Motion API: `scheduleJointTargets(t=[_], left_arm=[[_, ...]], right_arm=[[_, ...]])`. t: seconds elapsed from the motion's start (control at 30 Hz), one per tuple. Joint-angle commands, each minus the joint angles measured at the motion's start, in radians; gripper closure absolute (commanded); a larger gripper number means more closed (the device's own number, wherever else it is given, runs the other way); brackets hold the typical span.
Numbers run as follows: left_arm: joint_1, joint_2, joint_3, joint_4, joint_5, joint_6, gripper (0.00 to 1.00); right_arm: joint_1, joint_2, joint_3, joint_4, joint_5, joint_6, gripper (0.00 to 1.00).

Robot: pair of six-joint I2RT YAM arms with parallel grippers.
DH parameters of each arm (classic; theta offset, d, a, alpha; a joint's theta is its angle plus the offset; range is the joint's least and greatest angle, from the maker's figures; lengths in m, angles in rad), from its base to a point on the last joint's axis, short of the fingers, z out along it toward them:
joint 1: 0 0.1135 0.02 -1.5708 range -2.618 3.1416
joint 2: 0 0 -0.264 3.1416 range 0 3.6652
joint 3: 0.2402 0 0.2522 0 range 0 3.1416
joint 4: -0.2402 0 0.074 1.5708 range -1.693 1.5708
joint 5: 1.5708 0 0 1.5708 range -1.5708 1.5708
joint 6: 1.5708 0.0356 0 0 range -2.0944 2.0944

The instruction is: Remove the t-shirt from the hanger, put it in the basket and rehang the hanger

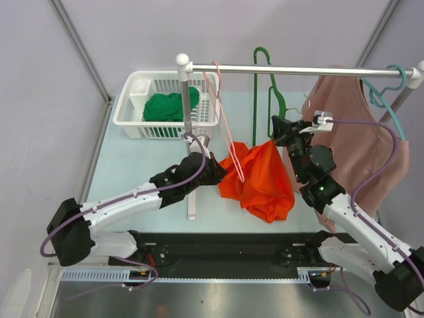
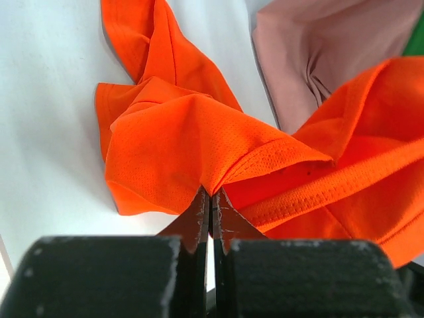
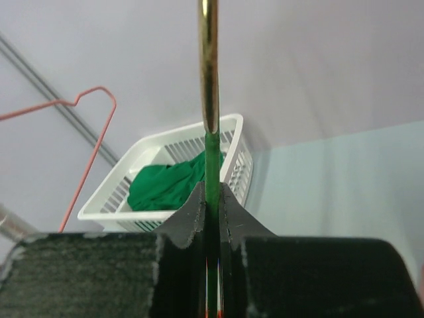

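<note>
The left hand (image 1: 222, 173) was clamped shut on a fold of the orange t-shirt (image 1: 262, 175), its fingertips (image 2: 199, 212) pinching the cloth's edge. The t-shirt lay bunched on the desk (image 1: 132, 165) below the middle of the rail (image 1: 298, 69), its top corner raised toward the green hanger (image 1: 270, 73). The right hand (image 1: 278, 130) was closed tight on that hanger's plastic body, below the rail. A pink hanger (image 1: 225, 126) hung from the rail's left part. Behind the rail's left end sat a white basket (image 1: 132, 99) holding a green garment (image 1: 169, 106). A mauve shirt (image 1: 358, 139) hung at the rail's right end.
</note>
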Motion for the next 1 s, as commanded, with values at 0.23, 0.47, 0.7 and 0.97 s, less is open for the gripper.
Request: scheduleJointTargets(t=[0.23,0.47,0.7,0.97], left_arm=[[-0.004,-0.069,0.0,0.001,0.04,0.063,1.0],[-0.001,-0.084,0.003,0.006,0.046,0.089,1.0],[0.003,-0.079,-0.022,0.012,0.089,0.068,1.0],[0.004,-0.095,-0.056,0.009,0.066,0.025,1.0]], right_arm=[[-0.071,0.158,0.209,0.1,0.126,0.004,1.0],[-0.116,0.104,0.214,-0.024,0.106,0.029,1.0],[-0.154,0.04,0.178,-0.062,0.08,0.037,1.0],[-0.246,0.11,0.308,-0.1,-0.047,0.064,1.0]])
